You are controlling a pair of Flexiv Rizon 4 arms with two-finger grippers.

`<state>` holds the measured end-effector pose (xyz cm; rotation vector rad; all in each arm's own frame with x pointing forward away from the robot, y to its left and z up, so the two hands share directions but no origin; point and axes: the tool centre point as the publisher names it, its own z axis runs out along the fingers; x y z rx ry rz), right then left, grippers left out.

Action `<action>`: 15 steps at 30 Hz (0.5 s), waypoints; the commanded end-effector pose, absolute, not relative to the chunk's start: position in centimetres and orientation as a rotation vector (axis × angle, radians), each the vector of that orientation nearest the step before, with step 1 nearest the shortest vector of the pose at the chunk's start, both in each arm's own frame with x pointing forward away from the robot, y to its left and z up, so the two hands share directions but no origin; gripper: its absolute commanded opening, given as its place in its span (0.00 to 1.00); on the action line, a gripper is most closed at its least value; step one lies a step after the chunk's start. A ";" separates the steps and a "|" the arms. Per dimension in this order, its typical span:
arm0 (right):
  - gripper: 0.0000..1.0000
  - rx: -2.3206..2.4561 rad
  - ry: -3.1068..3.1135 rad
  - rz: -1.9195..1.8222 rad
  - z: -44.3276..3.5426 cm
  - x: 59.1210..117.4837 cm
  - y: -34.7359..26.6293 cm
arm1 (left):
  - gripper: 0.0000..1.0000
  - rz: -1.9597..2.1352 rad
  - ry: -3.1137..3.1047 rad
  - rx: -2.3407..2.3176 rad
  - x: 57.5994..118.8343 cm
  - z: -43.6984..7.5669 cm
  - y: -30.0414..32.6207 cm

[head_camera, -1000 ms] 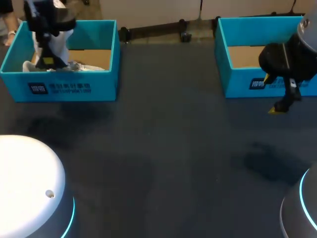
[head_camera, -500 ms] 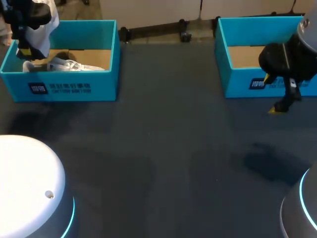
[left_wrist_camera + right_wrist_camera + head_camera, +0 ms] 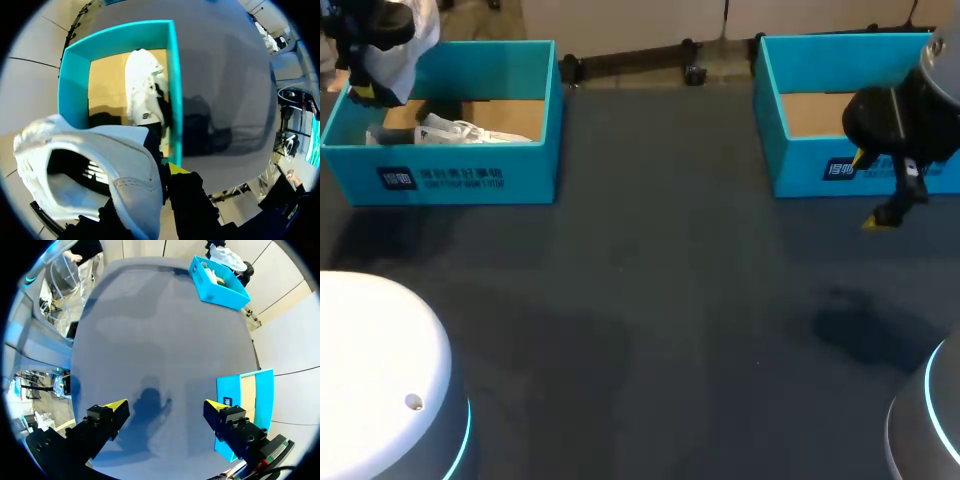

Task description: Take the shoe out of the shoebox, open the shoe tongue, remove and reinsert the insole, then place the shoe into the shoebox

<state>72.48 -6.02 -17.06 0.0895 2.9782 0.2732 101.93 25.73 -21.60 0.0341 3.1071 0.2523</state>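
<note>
My left gripper (image 3: pixel 364 88) hangs over the far left corner of the left blue shoebox (image 3: pixel 470 180), shut on the heel edge of a white shoe (image 3: pixel 402 40) that it holds above the box. In the left wrist view the held shoe (image 3: pixel 95 170) fills the space beside my gripper (image 3: pixel 164 172), its opening facing the camera. Below it, a second white shoe (image 3: pixel 144 90) lies on the cardboard floor of the shoebox (image 3: pixel 172 75); the head view shows that shoe (image 3: pixel 455 131) too. My right gripper (image 3: pixel 883 216) is open over bare table, its fingers spread wide (image 3: pixel 165 409).
A second blue shoebox (image 3: pixel 790 150) stands at the back right, just behind my right gripper and beside its finger in the right wrist view (image 3: pixel 224 405). The dark table (image 3: pixel 650 300) stretches between both boxes and toward the front.
My left gripper has carried the white shoe toward the far left. The right arm has not moved.
</note>
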 end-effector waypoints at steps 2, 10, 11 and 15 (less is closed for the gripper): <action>1.00 0.091 2.981 0.268 -17.2 72.6 -5.9 | 0.00 0.244 3.148 0.001 106.1 -22.2 26.3; 1.00 0.091 2.981 0.268 -17.2 72.6 -5.9 | 0.00 0.223 3.142 -0.059 108.9 -21.8 27.0; 1.00 0.091 2.981 0.268 -17.2 72.6 -5.9 | 0.00 0.222 3.141 -0.062 109.2 -21.7 27.0; 1.00 0.091 2.981 0.268 -17.2 72.6 -5.9 | 0.00 0.244 3.129 -0.102 110.1 -21.2 27.0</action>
